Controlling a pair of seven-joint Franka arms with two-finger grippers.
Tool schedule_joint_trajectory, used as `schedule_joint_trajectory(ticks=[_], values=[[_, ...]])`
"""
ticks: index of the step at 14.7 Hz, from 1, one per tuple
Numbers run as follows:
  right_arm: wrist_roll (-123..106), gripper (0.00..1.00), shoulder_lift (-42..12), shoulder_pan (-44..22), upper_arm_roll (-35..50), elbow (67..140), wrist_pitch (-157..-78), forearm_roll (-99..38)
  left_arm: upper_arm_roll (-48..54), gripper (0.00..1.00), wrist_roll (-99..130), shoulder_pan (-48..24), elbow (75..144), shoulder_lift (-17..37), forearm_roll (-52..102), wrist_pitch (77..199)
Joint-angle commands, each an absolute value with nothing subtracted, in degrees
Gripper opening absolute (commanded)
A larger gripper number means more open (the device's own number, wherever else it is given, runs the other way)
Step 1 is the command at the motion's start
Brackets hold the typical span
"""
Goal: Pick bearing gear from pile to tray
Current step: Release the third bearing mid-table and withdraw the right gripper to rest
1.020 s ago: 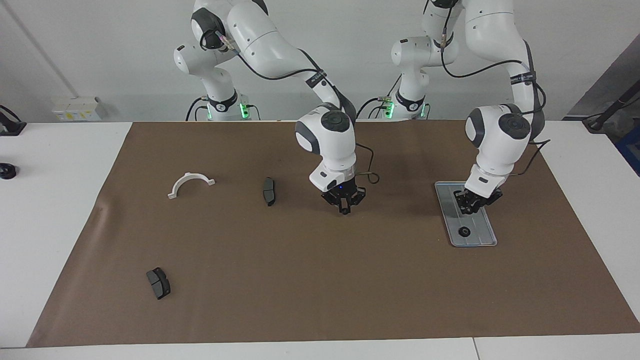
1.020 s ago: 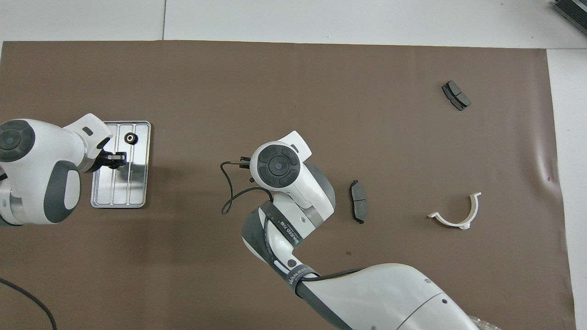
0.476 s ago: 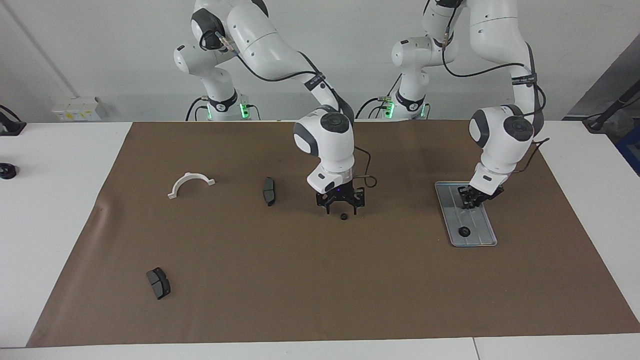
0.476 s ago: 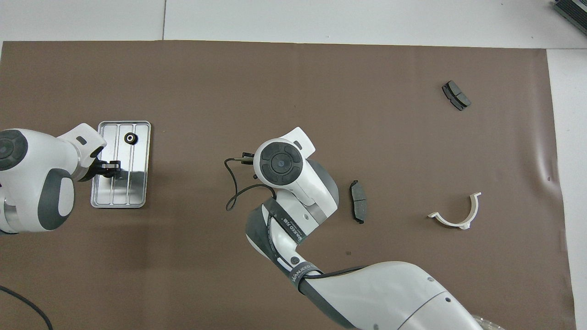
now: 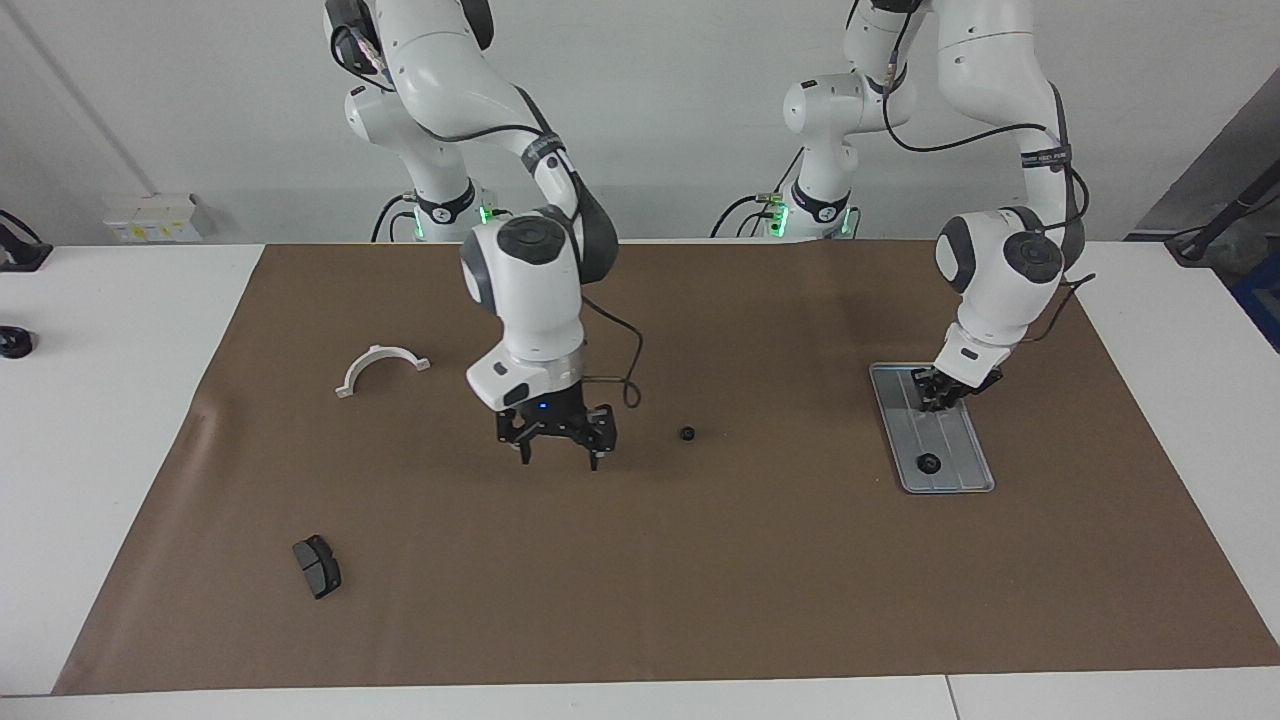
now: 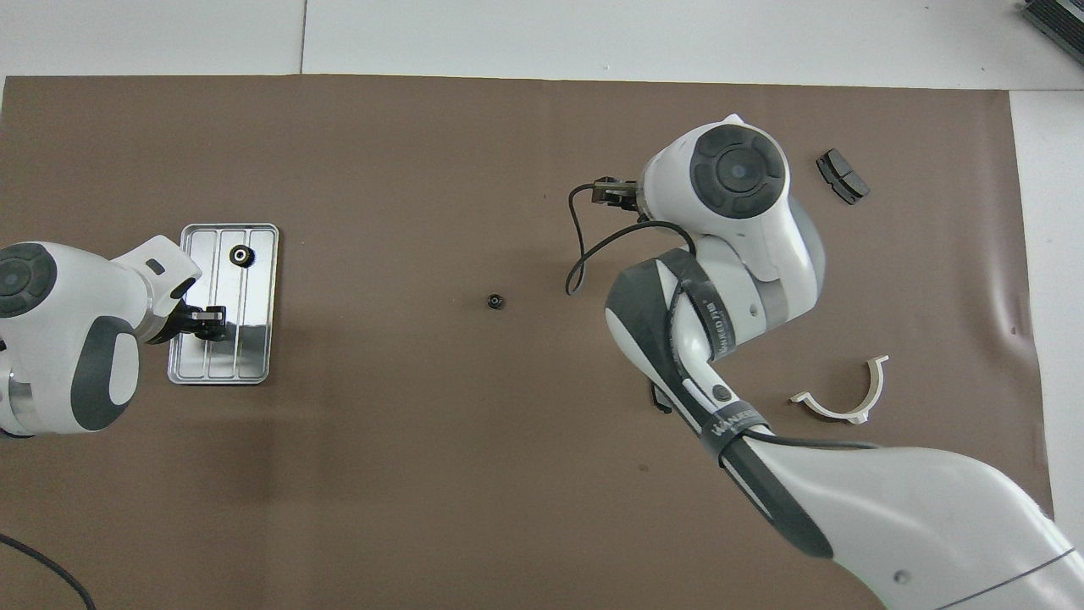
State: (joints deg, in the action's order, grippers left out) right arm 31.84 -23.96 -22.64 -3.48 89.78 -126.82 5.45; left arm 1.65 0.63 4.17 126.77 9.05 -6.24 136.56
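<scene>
On the brown mat [image 5: 640, 600], about midway between the two arms' ends of the table, you see a loose bearing gear [image 5: 687, 434]: tiny, black, round, with a pale centre in the overhead view [image 6: 495, 301]. It lies alone, touching nothing. A larger round black part sits in the tray [image 5: 975, 455], at the end farther from the robots. You can read the tray as a flat silver-grey rectangle with a raised rim and lengthwise ridges, toward the left arm's end.

The left gripper [image 5: 938, 398] hangs low over the tray's nearer end; whether its fingers are apart cannot be told. The right gripper [image 5: 558, 452] hovers over bare mat toward the right arm's end from the loose gear, its fingers spread and holding nothing.

Around these, note a white half-ring bracket [image 5: 380, 366] and a dark grey brake pad [image 5: 317, 565], both well apart from the gear. Nothing lies between the loose gear and the tray.
</scene>
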Motion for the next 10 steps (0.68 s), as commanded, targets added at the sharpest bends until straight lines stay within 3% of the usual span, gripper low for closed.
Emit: schedule_joint_trajectory(ticks=[1, 6, 10], values=[[28.05, 1.00, -19.35, -18.30, -2.46, 90.88, -121.14, 5.45, 2.11, 0.87, 0.00, 4.48, 127.62, 6.68, -6.50, 133.43], [19.88, 1.00, -11.71, -11.53, -2.37, 91.58, -109.80, 4.58, 2.02, 0.95, 0.61, -1.12, 120.08, 7.29, -6.50, 127.80], [12.41, 1.00, -6.34, -5.90, -2.37, 92.46, -103.03, -0.09, 2.02, 0.87, 4.20, -7.28, 115.58, 9.05, -6.59, 128.14]])
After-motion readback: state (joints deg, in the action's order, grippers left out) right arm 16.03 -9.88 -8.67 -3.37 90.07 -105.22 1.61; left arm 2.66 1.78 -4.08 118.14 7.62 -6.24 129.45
